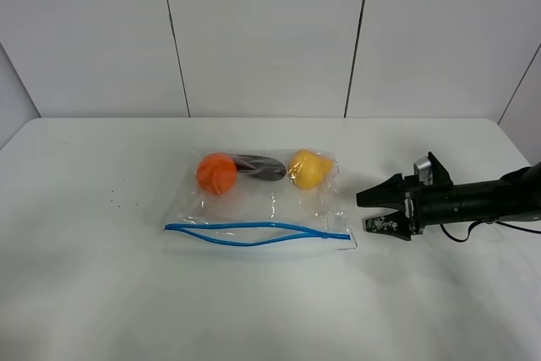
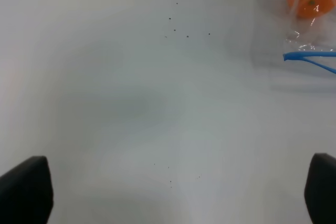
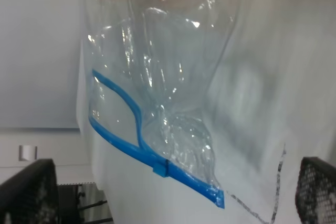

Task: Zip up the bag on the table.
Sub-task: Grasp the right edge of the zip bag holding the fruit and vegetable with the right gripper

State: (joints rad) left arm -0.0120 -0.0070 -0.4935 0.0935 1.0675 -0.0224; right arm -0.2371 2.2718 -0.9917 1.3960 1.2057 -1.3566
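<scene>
- Clear plastic, crinkled: the bag [image 1: 258,200] lies flat near the middle of the table [image 1: 84,251], with its blue strip [image 1: 254,232] along the edge nearest me.
- Inside, an orange ball [image 1: 216,172], a dark purple item [image 1: 258,166] and a yellow item [image 1: 306,168] sit in a row against the far edge. That leaves the mouth slack and free of bulk.
- The two blue tracks bow apart over most of their length, so the bag is unzipped. They join only near the right end, where the slider [image 3: 160,168] sits.
- The right gripper [image 1: 363,212] lies low over the table, just beside that end and not touching it. Its jaws are wide, with nothing between them, and it points at the strip. I take that as lining up on the slider or the closed corner.
- The left gripper [image 2: 173,192] is out of the high view. Its own camera shows its jaws wide over bare table, holding nothing, with the bag's left corner off to one side.
- My guess is that one arm must pin an end while the other draws the slider along, or the light bag will simply slide.
</scene>
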